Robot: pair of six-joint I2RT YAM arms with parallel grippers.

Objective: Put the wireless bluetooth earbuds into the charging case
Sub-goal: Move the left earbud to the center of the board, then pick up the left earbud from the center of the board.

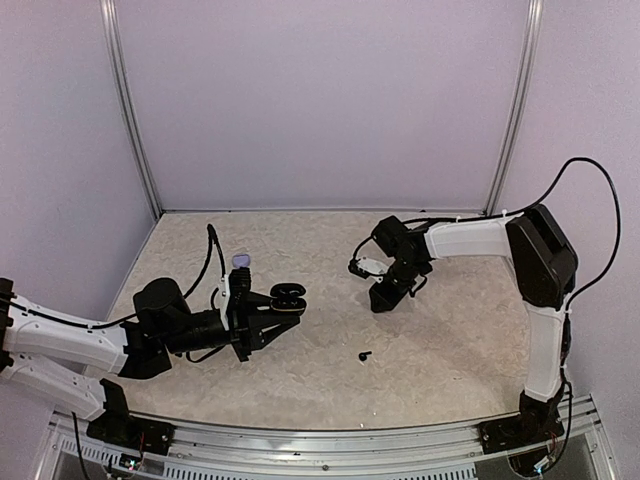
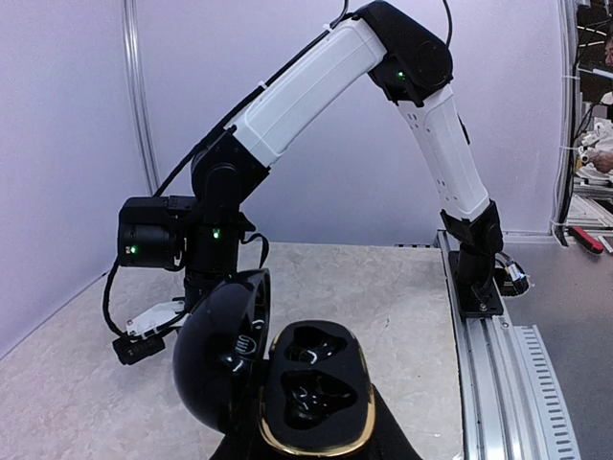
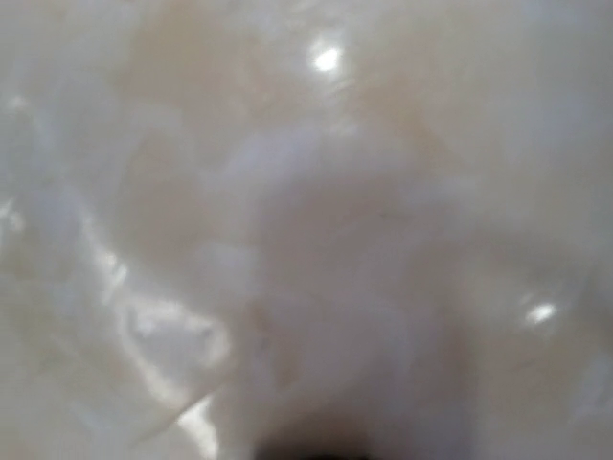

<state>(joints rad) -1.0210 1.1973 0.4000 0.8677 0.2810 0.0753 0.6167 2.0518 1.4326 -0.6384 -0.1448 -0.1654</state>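
At the left of the surface [image 1: 450, 350], an open charging case [image 1: 289, 294] is held ready while one black earbud [image 1: 364, 355] lies loose.

The left claw [image 1: 280, 310] is closed around the case, with the lid [image 2: 218, 356] swung back. The gold-rimmed tray faces up, and both wells look empty, though black on glossy black makes that hard to be sure of. The earbud lies alone between the two arms, nearer the front edge and well apart from the case. The right claw [image 1: 384, 295] points down close to the surface beyond the bud. Its own camera shows only a pale blur, so I cannot tell how far its fingers are parted. The step in hand looks like fetching the bud. The next move would call for bringing the right claw back over the bud, pinching it and carrying it to a well.
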